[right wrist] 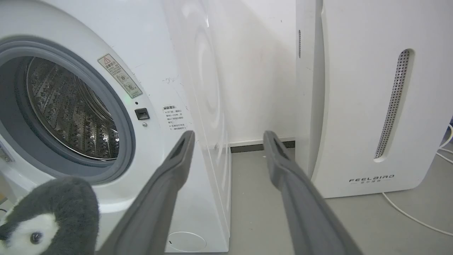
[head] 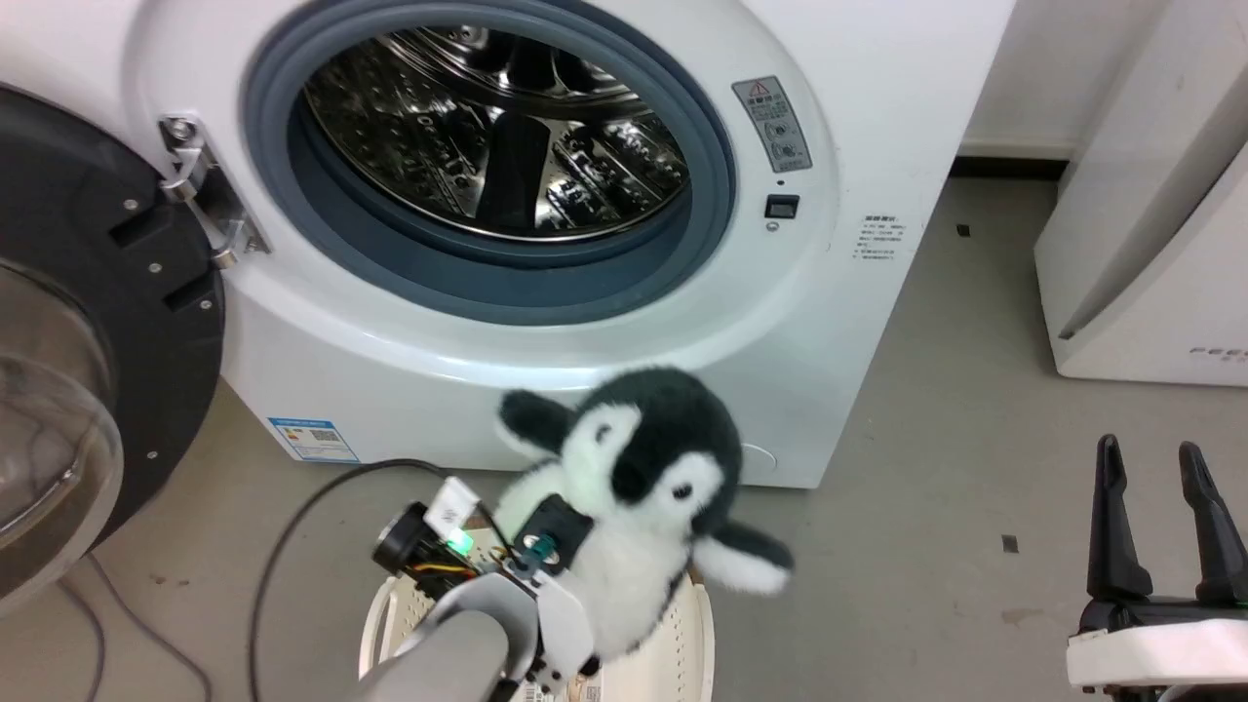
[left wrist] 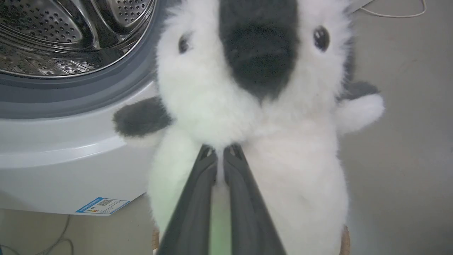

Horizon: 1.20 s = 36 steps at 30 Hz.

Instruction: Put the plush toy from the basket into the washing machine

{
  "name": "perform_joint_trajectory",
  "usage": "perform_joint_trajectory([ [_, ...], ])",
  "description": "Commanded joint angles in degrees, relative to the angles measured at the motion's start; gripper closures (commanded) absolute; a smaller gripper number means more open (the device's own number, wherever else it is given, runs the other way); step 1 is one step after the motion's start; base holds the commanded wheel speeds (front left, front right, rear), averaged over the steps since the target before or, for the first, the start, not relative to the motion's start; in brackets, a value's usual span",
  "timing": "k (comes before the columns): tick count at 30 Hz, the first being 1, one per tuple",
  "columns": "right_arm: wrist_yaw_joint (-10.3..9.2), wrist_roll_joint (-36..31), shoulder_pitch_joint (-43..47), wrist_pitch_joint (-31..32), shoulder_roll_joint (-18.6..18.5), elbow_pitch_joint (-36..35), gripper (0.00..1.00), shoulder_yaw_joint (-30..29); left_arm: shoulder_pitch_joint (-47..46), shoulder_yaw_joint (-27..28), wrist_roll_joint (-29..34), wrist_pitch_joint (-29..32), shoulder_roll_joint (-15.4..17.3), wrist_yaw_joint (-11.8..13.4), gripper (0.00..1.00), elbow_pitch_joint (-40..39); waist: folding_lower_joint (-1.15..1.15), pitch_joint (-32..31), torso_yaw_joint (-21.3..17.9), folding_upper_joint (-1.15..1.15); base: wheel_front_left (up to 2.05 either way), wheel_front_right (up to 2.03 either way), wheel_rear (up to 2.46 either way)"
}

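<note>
While our left gripper clamps the penguin above the basket, right gripper empty with fingers apart, we judge a lift into the washer comes next.

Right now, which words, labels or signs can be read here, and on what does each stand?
"FEELBIRD": tall white plastic appliance.
Grey warning sticker, large white front-loading washing machine: too small to read.
Small black printed notice beside it: too small.
Blue label, washer's lower front: blurred.

I'm in a plain laundry corner: a front-loading washing machine stands on bare grey floor by a white wall, a white FEELBIRD appliance beside it, loose cables trailing.
</note>
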Motion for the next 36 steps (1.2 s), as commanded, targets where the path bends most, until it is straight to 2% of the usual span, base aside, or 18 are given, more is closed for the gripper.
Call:
perform_joint_trajectory([
  [1,-0.04,-0.1,1.1,-0.3,-0.1,-0.1,0.0,0.0,1.2,1.2,-0.2,-0.4,1.4,1.5,1.0,-3.0,0.01,-0.4,0.4,0.0,0.0,0.0,0.0],
  [6,-0.04,-0.1,1.4,-0.3,-0.1,-0.3,0.0,-0.1,3.2,4.9,-0.2,-0.4,4.2,5.0,1.0,-11.7,0.01,-0.7,0.6,0.0,0.0,0.0,0.0],
  [12,-0.04,-0.2,0.7,-0.3,-0.1,-0.7,0.0,0.2,5.5,12.2,-1.0,-0.4,6.0,8.0,1.0,-20.9,0.01,0.4,0.0,0.0,0.0,0.0,0.0],
  [19,-0.04,-0.3,-1.3,-0.3,-0.1,-1.0,0.0,0.4,5.8,21.2,0.5,-0.4,6.6,10.1,1.0,-27.7,0.01,3.7,-1.7,0.0,0.0,0.0,0.0],
  [25,-0.04,-0.3,-3.0,-0.3,-0.1,-1.3,0.0,0.4,3.8,27.7,1.6,-0.4,6.3,9.7,1.0,-29.5,0.01,6.9,-3.2,0.0,0.0,0.0,0.0],
  [36,-0.04,-0.1,-8.0,-0.3,-0.1,-1.7,0.0,1.5,-5.3,36.6,5.5,-0.4,6.6,6.3,1.0,-26.7,0.01,14.7,-6.7,0.0,0.0,0.0,0.0],
])
